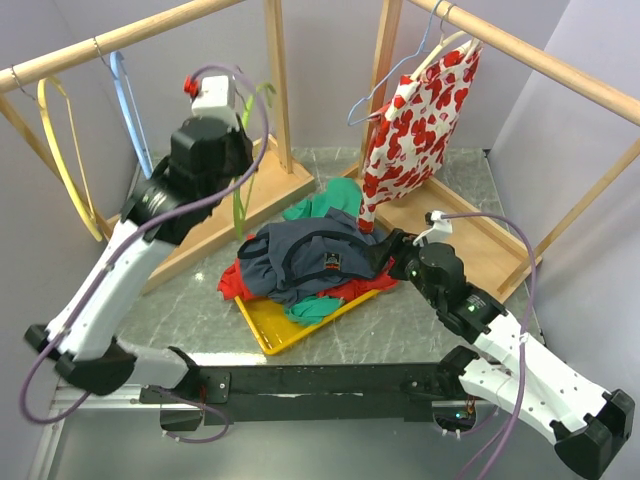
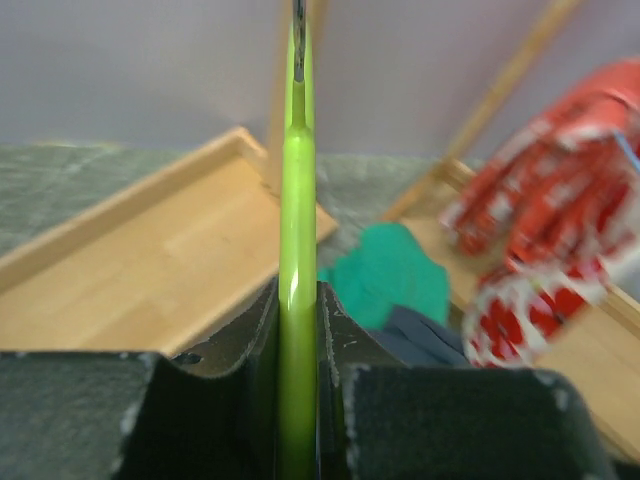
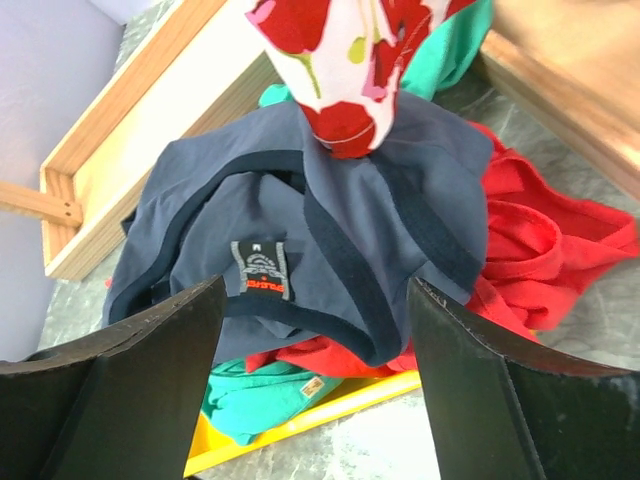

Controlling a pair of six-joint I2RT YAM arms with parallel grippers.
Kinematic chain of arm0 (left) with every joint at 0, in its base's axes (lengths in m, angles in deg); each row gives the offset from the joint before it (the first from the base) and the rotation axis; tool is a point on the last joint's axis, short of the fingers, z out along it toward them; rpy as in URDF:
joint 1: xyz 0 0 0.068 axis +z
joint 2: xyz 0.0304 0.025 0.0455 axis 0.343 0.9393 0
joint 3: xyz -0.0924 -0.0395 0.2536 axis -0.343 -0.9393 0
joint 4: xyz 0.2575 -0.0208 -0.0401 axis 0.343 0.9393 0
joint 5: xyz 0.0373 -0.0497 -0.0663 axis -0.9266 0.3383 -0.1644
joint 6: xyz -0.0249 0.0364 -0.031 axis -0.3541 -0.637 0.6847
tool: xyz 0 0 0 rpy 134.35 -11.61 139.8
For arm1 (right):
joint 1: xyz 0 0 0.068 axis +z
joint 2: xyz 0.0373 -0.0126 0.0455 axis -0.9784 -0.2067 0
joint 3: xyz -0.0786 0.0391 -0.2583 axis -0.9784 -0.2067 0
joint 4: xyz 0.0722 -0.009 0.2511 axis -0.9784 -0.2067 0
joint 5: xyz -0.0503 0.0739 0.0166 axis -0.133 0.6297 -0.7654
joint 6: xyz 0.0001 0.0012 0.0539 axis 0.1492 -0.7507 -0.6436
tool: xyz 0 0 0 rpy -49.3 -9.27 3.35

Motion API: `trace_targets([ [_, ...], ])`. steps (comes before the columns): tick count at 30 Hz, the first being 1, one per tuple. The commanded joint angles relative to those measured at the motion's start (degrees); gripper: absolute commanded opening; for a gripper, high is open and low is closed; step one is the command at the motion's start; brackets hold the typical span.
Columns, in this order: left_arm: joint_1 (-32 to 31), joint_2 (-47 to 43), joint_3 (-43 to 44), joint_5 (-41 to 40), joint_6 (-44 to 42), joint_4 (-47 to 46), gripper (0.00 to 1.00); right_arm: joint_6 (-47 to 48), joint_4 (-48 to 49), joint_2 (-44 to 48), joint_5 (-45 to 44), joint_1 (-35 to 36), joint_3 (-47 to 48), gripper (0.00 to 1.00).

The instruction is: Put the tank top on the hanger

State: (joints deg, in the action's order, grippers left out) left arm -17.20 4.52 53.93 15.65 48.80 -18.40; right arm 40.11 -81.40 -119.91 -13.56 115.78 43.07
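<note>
The navy tank top (image 1: 310, 255) lies crumpled on top of a clothes pile, its neckline label with the orange-red mark facing up (image 3: 260, 270). My right gripper (image 3: 315, 290) is open and empty, with the jaws wide apart just above the tank top's (image 3: 340, 200) neckline edge; in the top view it (image 1: 388, 250) is at the pile's right side. My left gripper (image 2: 298, 330) is shut on the lime-green hanger (image 2: 297, 230), held edge-on and upright above the left wooden base. In the top view the hanger (image 1: 240, 205) sticks out both above and below the left gripper (image 1: 247, 150).
The pile sits in a yellow tray (image 1: 265, 325) over a red garment (image 3: 520, 250) and a teal one (image 3: 260, 395). The white cloth with red hearts (image 1: 420, 120) hangs on the right rail, its hem touching the pile. Blue (image 1: 125, 100) and yellow (image 1: 60, 140) hangers hang on the left rail.
</note>
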Motion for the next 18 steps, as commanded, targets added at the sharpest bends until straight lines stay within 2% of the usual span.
trace_targets([
  [1,-1.4,-9.3,-10.6,12.5,3.5,-5.9,0.01,1.2,0.2,2.2,-3.0,-0.2,2.0,0.82],
  [6,-2.5,-19.6,-23.6,20.0,3.2,-6.5,0.01,1.0,1.2,4.2,-3.3,-0.1,0.6,0.82],
  [9,-2.6,-22.9,-28.1,27.0,1.7,-5.1,0.01,1.7,0.5,3.9,-4.0,-0.2,0.8,0.82],
  [18,-3.5,-31.8,-35.5,36.4,-2.4,1.5,0.01,3.5,-0.2,1.1,-3.7,-0.2,1.0,0.77],
])
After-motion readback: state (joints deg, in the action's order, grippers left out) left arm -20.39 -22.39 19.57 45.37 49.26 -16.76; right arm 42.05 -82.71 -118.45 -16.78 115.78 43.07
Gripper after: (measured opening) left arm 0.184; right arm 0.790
